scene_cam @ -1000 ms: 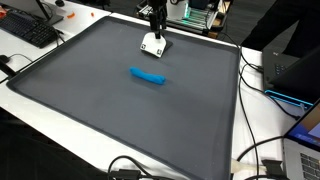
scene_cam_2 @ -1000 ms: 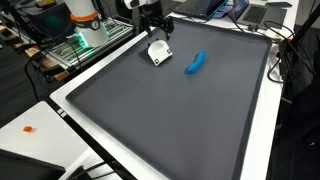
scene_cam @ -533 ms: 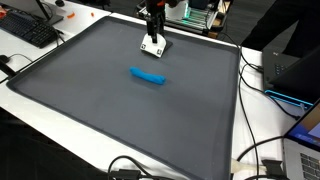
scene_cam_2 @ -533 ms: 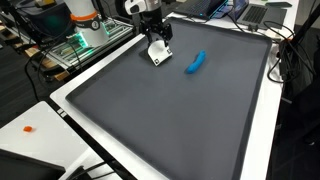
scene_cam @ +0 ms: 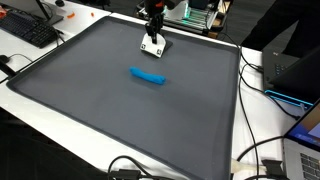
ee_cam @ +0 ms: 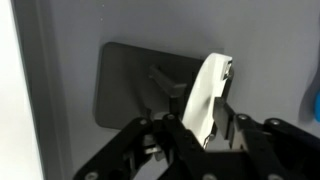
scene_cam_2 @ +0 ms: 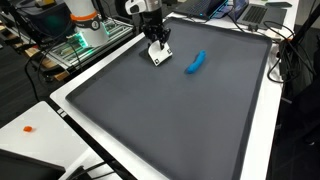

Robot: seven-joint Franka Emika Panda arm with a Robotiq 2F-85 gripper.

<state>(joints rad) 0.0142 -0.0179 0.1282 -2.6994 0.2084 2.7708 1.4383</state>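
A small white object [scene_cam: 152, 47] [scene_cam_2: 158, 56] stands tilted on the dark grey mat [scene_cam: 100, 110] [scene_cam_2: 180, 120] near its far edge. My gripper [scene_cam: 153, 37] [scene_cam_2: 156, 42] comes down on it from above. In the wrist view the white object [ee_cam: 208, 92] sits between the two black fingers of the gripper [ee_cam: 200, 106], which are closing on it, and its shadow falls on the mat [ee_cam: 90, 30]. A blue elongated object [scene_cam: 147, 75] [scene_cam_2: 195, 63] lies flat on the mat a short way from the gripper. Its edge shows at the right border of the wrist view [ee_cam: 314, 100].
A white table rim surrounds the mat [scene_cam: 245, 110]. Beside it are a keyboard [scene_cam: 30, 30], a laptop [scene_cam: 300, 70], cables [scene_cam: 130, 168] and lit electronics [scene_cam_2: 70, 45]. A small orange piece [scene_cam_2: 28, 128] lies on the white table.
The gripper has come down over the white object and its fingers are closing in on it. The white object still stands tilted. The blue object has not moved.
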